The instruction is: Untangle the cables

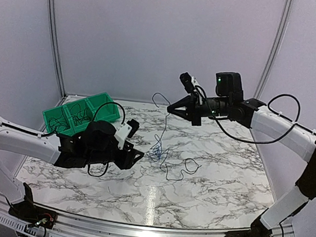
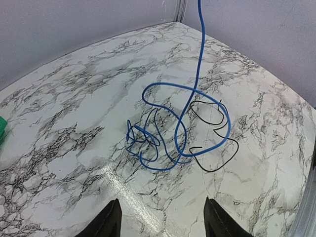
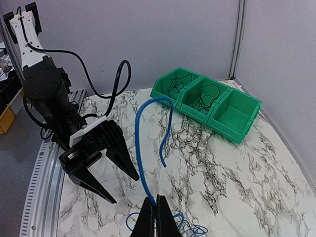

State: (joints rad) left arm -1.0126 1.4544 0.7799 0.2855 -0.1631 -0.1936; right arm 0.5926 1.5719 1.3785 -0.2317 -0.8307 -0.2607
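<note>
A loose tangle of thin blue cable (image 1: 157, 150) lies mid-table with a thin black cable (image 1: 189, 167) looped beside it. My right gripper (image 1: 169, 109) is shut on one blue strand (image 3: 139, 148) and holds it high above the tangle; its free end curls over the jaws. In the right wrist view the gripper (image 3: 157, 201) pinches that strand. My left gripper (image 1: 137, 141) is open and empty, low, just left of the tangle. In the left wrist view the blue loops (image 2: 163, 148) and black cable (image 2: 219, 153) lie ahead of its gripper (image 2: 162, 207).
A green three-compartment bin (image 1: 62, 112) stands at the back left, two of its compartments holding black wires; it also shows in the right wrist view (image 3: 244, 123). A metal rail (image 1: 146, 230) runs along the near edge. Walls close off the back and sides.
</note>
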